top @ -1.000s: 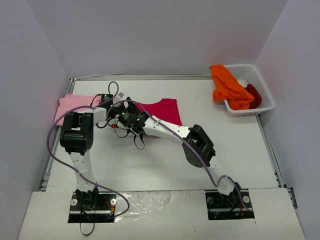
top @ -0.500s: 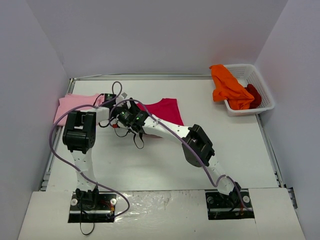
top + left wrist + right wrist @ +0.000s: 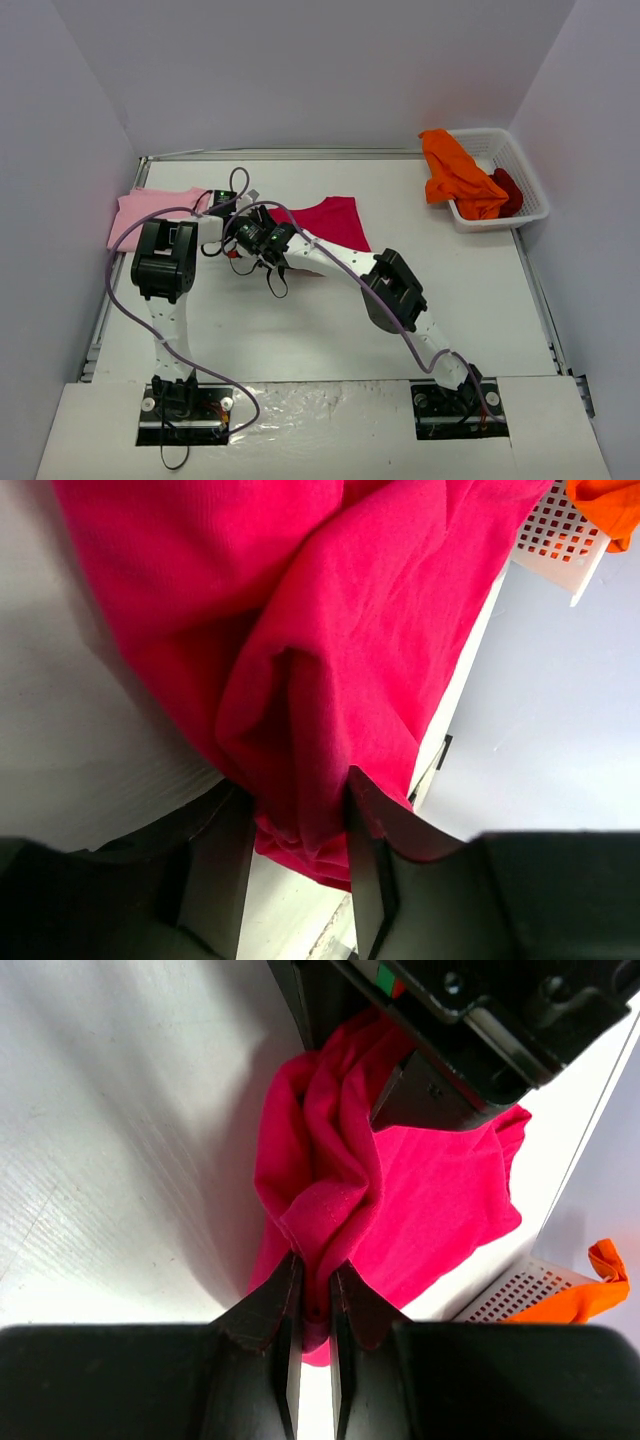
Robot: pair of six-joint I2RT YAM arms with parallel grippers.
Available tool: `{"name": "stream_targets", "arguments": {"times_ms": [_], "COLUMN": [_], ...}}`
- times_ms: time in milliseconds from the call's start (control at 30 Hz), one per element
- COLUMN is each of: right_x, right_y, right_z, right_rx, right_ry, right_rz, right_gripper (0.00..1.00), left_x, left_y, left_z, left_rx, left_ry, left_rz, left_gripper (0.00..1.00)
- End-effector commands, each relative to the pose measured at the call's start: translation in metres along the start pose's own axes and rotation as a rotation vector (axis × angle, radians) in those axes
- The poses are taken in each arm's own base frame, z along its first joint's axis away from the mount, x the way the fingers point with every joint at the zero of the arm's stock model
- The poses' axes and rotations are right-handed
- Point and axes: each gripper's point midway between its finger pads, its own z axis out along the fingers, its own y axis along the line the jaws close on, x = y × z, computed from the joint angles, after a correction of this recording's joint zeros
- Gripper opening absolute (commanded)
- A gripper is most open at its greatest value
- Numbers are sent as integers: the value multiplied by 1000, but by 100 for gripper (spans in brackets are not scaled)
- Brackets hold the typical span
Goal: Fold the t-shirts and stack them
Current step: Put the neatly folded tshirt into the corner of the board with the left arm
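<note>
From above, both wrists meet at about 10 o'clock on the table (image 3: 480,290), and their bodies and a purple cable (image 3: 108,290) hide the fingertips there. They also cover the near left edge of the crimson t-shirt (image 3: 332,218), which lies flat toward 11 o'clock.

The wrist cameras show what the top view hides. The left gripper (image 3: 298,820) has its two fingers on either side of a thick bunch of the crimson t-shirt, and both touch the cloth. The bottom of the bunch hangs out between them. The right gripper (image 3: 312,1295) has its fingers nearly together, pinching a narrow raised fold of the same shirt. The left gripper's dark body crowds the view at 1 o'clock.

The pale pink t-shirt (image 3: 150,210) lies at the 9 o'clock edge, its right side cut off by the left arm. At 2 o'clock, the orange t-shirt (image 3: 452,172) drapes over the left wall of the white basket (image 3: 527,168). It hides most of the dark red t-shirt (image 3: 509,190), which shows only as a small patch inside, and whether that shirt is folded cannot be made out.
</note>
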Motion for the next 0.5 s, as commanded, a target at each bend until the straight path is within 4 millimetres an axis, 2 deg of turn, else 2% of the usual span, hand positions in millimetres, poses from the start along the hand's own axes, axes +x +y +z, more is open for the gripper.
{"name": "stream_targets", "arguments": {"times_ms": [0, 267, 467], "right_x": [-63, -67, -69], "right_y": [-21, -17, -15], "right_z": [-32, -36, -36], "right_rx": [67, 66, 66], "right_ry": [-219, -226, -227], "right_rz": [90, 81, 77], "right_gripper": [0, 0, 0], "left_x": [14, 14, 14], "left_y": [-26, -28, -31], "left_z": [16, 16, 14], "left_rx": [56, 64, 71], "left_ry": [51, 60, 64], "left_rz": [61, 76, 92], "left_gripper": [35, 27, 10]}}
